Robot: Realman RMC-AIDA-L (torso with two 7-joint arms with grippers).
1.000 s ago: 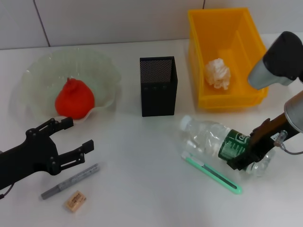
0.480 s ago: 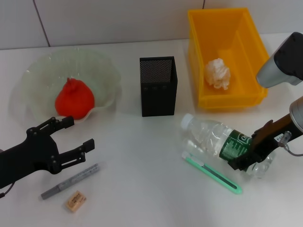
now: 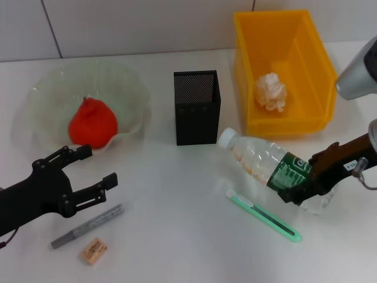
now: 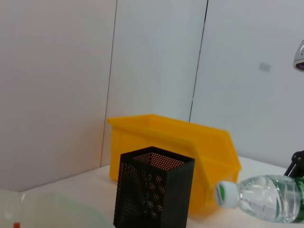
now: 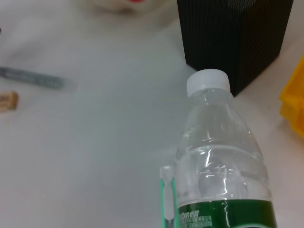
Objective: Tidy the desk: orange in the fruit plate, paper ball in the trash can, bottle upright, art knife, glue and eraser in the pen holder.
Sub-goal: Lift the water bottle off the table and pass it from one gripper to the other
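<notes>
Since a second ago the bottle (image 3: 268,167) has tilted up, cap now nearer the pen holder (image 3: 197,107), base low in the right claw (image 3: 301,190), which clamps its green label. Its knife (image 3: 263,214) lies just beside. Left claw (image 3: 88,174) hangs spread, apart. Only the right wrist view shows the cap close.

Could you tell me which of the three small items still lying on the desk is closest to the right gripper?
The green art knife, lying just in front of the bottle the right gripper holds. The grey glue stick and tan eraser lie far off by the left gripper.
</notes>
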